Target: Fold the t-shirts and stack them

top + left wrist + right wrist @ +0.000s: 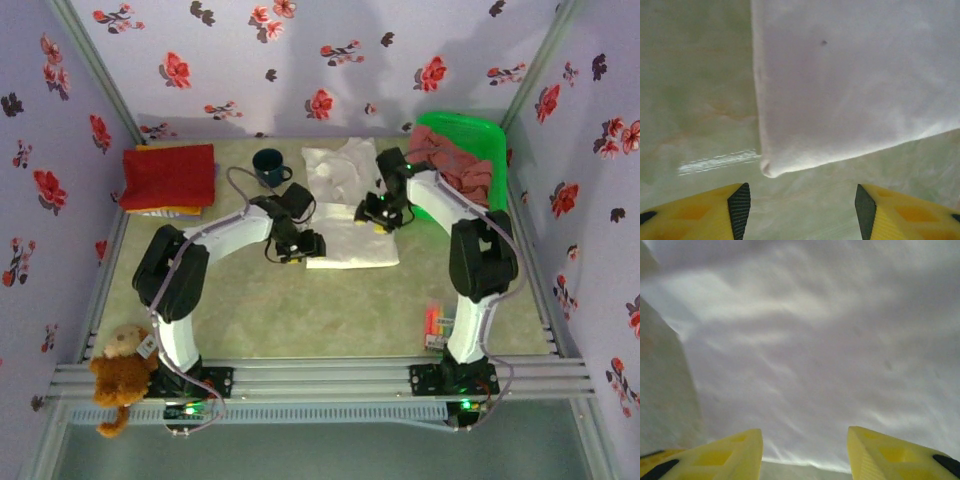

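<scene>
Now mid-fold on the white shirt (350, 250).
Left gripper (802, 202) hovers just off its near-left corner, right gripper (805, 452) above its cloth — both half-spread, empty; next, probably, each pinches an edge.

Dim, violet-tinted light — wrist views soft, glare streak on table (715, 162).

Green basket (470, 127) at far right corner of table (330, 310). Dark mug (268, 166) upright, far centre-left. Brown teddy bear (118, 375) at near left corner. Flower-patterned walls (300, 60).
</scene>
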